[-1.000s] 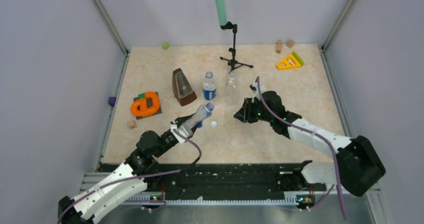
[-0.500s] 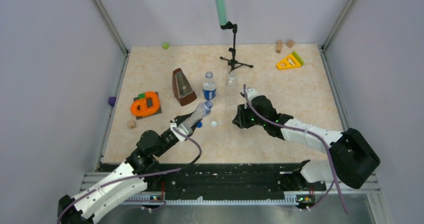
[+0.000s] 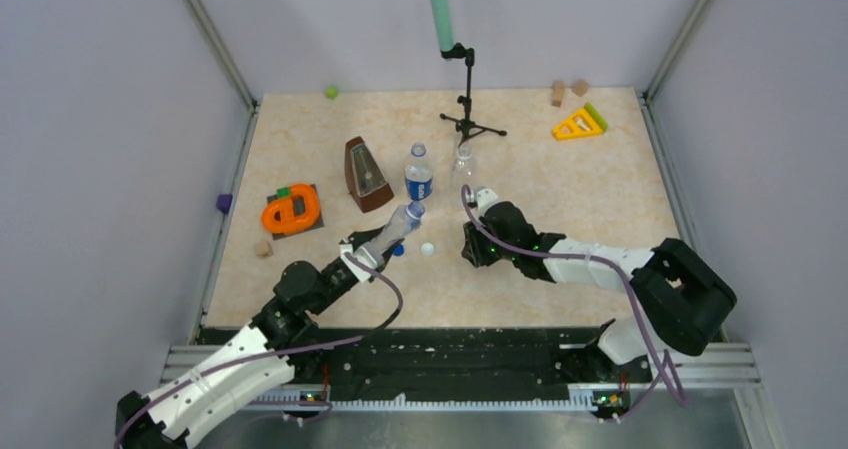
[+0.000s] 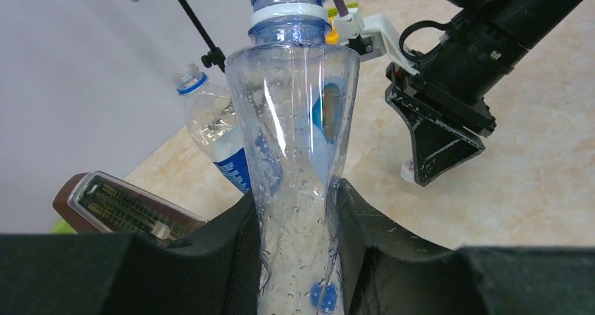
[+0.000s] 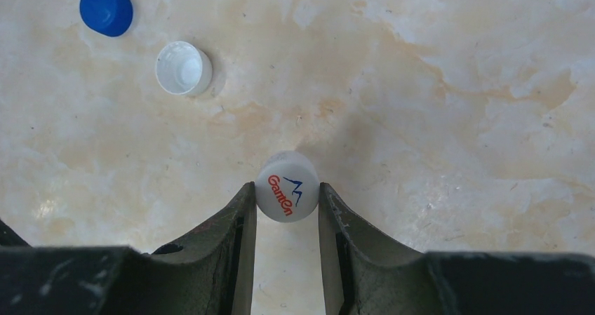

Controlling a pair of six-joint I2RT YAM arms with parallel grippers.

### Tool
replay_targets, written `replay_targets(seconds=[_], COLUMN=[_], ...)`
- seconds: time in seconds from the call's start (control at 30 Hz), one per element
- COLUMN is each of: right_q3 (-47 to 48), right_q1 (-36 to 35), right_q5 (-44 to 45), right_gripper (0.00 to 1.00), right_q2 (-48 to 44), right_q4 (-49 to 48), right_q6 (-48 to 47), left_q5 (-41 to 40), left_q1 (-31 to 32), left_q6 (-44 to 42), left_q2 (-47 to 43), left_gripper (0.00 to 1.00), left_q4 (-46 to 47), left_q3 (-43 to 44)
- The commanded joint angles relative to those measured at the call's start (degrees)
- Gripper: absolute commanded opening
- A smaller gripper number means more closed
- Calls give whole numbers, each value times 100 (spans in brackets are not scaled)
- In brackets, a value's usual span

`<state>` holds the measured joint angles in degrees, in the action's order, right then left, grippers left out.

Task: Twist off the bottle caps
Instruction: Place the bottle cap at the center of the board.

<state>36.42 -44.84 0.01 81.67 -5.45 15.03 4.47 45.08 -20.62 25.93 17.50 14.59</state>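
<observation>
walls [image 3: 90, 119]: plain lilac-grey | tabletop [image 3: 610, 199]: beige marbled | corner rails [image 3: 214, 41]: metal

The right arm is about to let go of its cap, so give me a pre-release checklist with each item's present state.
1. Grip on the white printed cap by the right tool: ok, pinched between both fingers.
2. Hold of the left tool on the bluish bottle: ok, clamped around its narrow waist.
3. Neck of that bottle open, no cap on it: ok.
4. The blue cap and the loose white cap lying well aside of the held one: ok.
5. Held cap already resting on the tabletop or above it: cannot tell.
</observation>
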Motion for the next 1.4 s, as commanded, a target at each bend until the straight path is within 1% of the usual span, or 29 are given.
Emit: replay_targets(seconds=[0.0,0.07,0.17,0.3,0.43,0.57,0.67,0.77,0.9,0.93,1.0,1.1,1.17,1.27,1.37], right_q3=[264,296,456,732,958,1076,1052,1157,1431,1438,1399,1298,1219,1118,919], right_q1=[-76,-100,-133,-277,-463,-479,-473,-474,-476,-473,-473,-476,-473,-474,-474], right_q5=[55,-113,42,296,270,456,364,494,429,436,413,311,380,299,376], right_gripper=[9,11,11,12,14,18,24,25,26,27,38,41,57,58,59], right_q2=[156,250,436,736,1030,1107,1075,1147,1344,1351,1279,1081,914,569,70], right_q4=[-282,-318,-253,-243,-180,-89,-69,191,746,775,739,635,588,587,278], right_q6=[-91,-93,-16,92,-86,-55,-73,-44,-22,-9,1,25,83,130,242], left_q5=[-171,-271,-390,-358,-392,-394,-394,-601,-566,-562,-563,-544,-540,-489,-474], left_q1=[1,1,1,1,1,5,1,1,3,3,1,3,1,6,1], left_q6=[118,83,56,96,85,50,18,-12,4,4,7,29,49,52,48], left_q2=[-159,-171,-133,-32,21,-44,-75,-65,-33,-16,11,16,17,20,30], left_gripper=[0,0,0,0,0,0,0,0,0,0,0,0,0,0,0], left_q4=[181,233,329,408,366,314,275,281,338,346,340,309,305,271,230], left_q3=[61,4,-1,-4,33,53,57,53,53,57,63,71,57,51,58])
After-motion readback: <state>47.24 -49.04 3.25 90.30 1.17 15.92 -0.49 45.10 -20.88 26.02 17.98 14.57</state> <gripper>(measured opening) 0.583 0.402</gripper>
